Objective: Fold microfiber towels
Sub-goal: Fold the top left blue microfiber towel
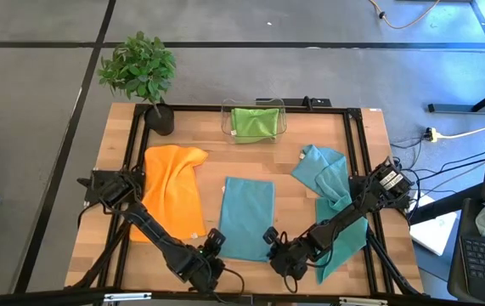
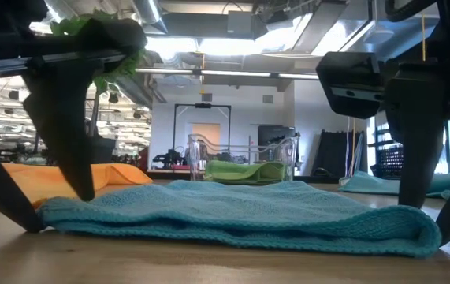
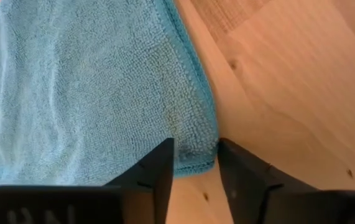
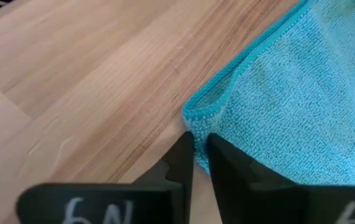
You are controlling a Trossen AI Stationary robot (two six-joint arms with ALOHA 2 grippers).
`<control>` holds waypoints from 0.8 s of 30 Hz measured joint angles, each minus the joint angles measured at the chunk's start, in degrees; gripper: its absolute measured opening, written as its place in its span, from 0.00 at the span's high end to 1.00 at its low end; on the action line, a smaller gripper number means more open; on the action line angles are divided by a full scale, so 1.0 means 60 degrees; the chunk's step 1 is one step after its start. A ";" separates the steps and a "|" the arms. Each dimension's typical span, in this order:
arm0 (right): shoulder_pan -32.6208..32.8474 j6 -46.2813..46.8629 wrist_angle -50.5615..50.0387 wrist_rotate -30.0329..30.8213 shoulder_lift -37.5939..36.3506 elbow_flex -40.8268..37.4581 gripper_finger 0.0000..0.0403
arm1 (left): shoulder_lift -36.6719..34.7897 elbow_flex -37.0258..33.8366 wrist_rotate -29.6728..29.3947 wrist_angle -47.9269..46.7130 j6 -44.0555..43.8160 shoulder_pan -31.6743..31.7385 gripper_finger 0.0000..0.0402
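Note:
A teal microfiber towel (image 1: 248,217) lies flat as a long rectangle in the middle of the table. My left gripper (image 3: 194,144) is at its near left corner, open, with the corner (image 3: 197,155) between the fingers. My right gripper (image 4: 200,140) is shut on the near right corner. An orange towel (image 1: 172,191) lies spread on the left. A second teal towel (image 1: 331,191) lies rumpled on the right. A lime green towel (image 1: 255,121) sits in the clear bin. My left gripper straddles the teal towel's near left corner (image 3: 193,163), slanting down from the near side; I cannot tell whether its fingers touch the cloth, which lies flat on the table. My right gripper pinches the towel's near right corner (image 4: 197,118) between its two fingers, at the hemmed edge. It comes slanting down from the near side. The cloth rests on the table, its edge slightly raised beside the fingers.
A clear plastic bin (image 1: 225,115) stands at the far middle and a potted plant (image 1: 140,72) at the far left corner. A black frame (image 1: 348,153) runs round the wooden tabletop. Bare wood shows between the towels and along the near edge.

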 joint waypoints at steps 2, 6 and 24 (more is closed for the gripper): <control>0.0003 -0.0004 0.0000 -0.0017 0.0000 0.0000 0.91 | 0.0004 -0.0004 0.0039 0.0010 -0.0040 0.0000 0.76; 0.0007 -0.0016 0.0005 -0.0029 0.0000 0.0000 0.98 | 0.0022 -0.0011 0.0119 0.0023 -0.0498 0.0000 0.89; 0.0266 0.0056 -0.0217 -0.0036 -0.0841 -0.0029 0.99 | 0.0079 0.1554 -0.0054 -0.0712 -0.1286 -0.0006 1.00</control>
